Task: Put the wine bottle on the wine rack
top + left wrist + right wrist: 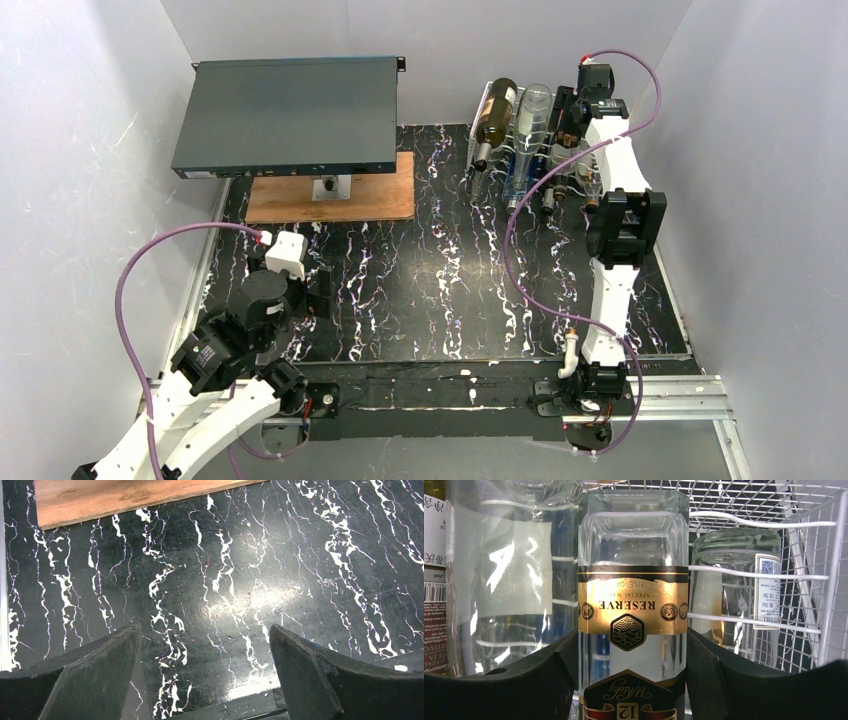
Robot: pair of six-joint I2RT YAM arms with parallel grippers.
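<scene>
Bottle of clear square glass [633, 555] is gripped by right end effector [631, 650], tight between neighbours [734, 580] in white wire rack [769, 524]; left end effector [205, 645] spread wide.

Top external: fixed high behind both arm bases, tilted forward and down, far enough to take in the whole black marbled table [430, 300], the wooden board [285, 207] far left and the wine rack [478, 168] far right. Left wrist: low over the table, looking down between the left fingers [95, 675] at marbled surface and the board's edge, ground the top view also covers. Right wrist: close up to the rack, facing a clear bottle [633, 555] between the right fingers [524, 680], a corner likewise within the top view.
</scene>
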